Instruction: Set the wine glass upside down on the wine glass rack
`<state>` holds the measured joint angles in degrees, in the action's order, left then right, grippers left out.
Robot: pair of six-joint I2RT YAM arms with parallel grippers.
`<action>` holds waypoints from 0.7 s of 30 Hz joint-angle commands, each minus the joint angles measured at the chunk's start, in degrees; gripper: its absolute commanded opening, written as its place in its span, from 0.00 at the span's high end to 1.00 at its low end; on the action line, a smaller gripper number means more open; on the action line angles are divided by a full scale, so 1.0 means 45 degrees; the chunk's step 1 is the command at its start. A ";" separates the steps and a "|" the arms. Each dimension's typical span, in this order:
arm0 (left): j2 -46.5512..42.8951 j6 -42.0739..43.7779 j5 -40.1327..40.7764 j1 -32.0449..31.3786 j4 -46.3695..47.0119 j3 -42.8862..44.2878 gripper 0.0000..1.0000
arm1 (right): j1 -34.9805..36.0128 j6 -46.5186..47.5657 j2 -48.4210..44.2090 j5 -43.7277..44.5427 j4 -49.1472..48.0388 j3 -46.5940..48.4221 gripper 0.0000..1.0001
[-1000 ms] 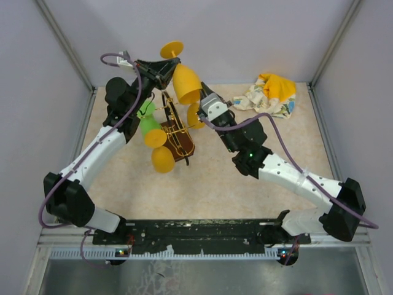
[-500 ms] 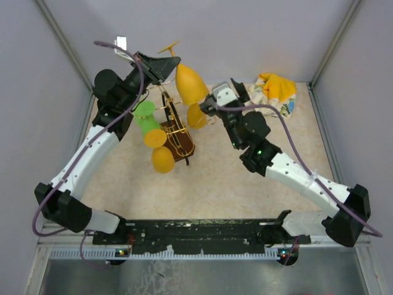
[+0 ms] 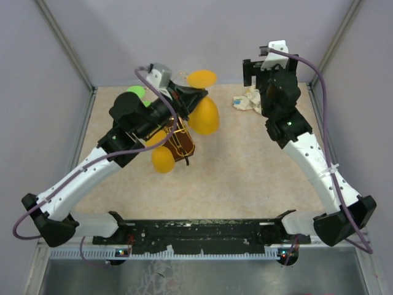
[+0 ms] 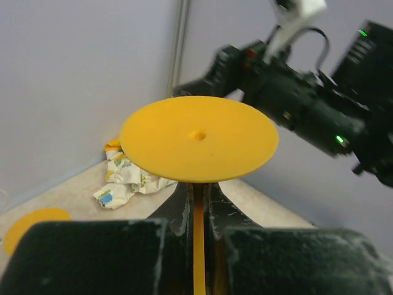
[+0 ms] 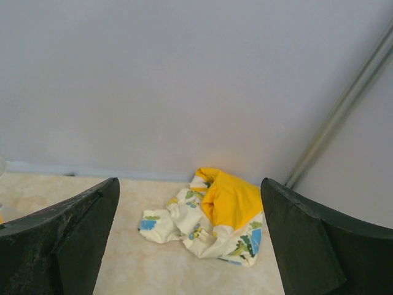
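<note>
My left gripper [image 3: 188, 96] is shut on the stem of a yellow wine glass [image 3: 206, 115], its round foot [image 3: 202, 78] at the back and its bowl just right of the rack's top. In the left wrist view the foot [image 4: 198, 138] fills the middle and the stem [image 4: 199, 246] runs down between the fingers [image 4: 178, 212]. The wine glass rack [image 3: 178, 142], gold wire on a dark brown base, carries another yellow glass [image 3: 163, 159] at its front left. My right gripper [image 3: 255, 69] is raised at the back right, open and empty [image 5: 187, 236].
A crumpled yellow and white printed cloth [image 5: 212, 215] lies in the back right corner [image 3: 247, 101]. A green glass [image 3: 136, 92] shows behind my left arm. Another yellow disc [image 4: 31, 224] shows low at the left of the left wrist view. Grey walls stand close at the back and sides.
My left arm swung the yellow glass to the front and right, beside the rack's top. My right gripper opened and pulled away from the rack, to the back right.
</note>
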<state>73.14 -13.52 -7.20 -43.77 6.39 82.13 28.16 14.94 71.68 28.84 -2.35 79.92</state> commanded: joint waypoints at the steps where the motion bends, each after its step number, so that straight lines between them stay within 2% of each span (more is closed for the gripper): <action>1: -0.0635 0.2655 0.2403 -0.1971 0.0240 -0.1066 1.00 | -0.0749 -0.1219 0.0748 -0.0333 0.1740 0.0855 0.02; 5: -0.1540 0.3466 0.4223 -0.3672 0.1999 -0.3530 1.00 | -0.1382 -0.1598 0.0911 -0.0597 0.2164 0.0942 0.01; 10: -0.2054 0.3419 0.6126 -0.4701 0.4124 -0.5807 1.00 | -0.1658 -0.1626 0.1010 -0.0843 0.2289 0.0848 0.01; 17: -0.0800 0.5057 1.0294 -0.5959 0.6447 -0.6398 1.00 | -0.1779 -0.1532 0.1068 -0.0844 0.2256 0.0555 0.01; 21: 0.0153 0.5616 1.2455 -0.6658 0.8630 -0.6755 1.00 | -0.1892 -0.1542 0.1066 -0.0794 0.2255 0.0387 0.01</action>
<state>70.74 7.42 35.20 -71.13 31.97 53.12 20.67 8.32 76.69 25.61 9.15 81.43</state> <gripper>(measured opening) 0.031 0.991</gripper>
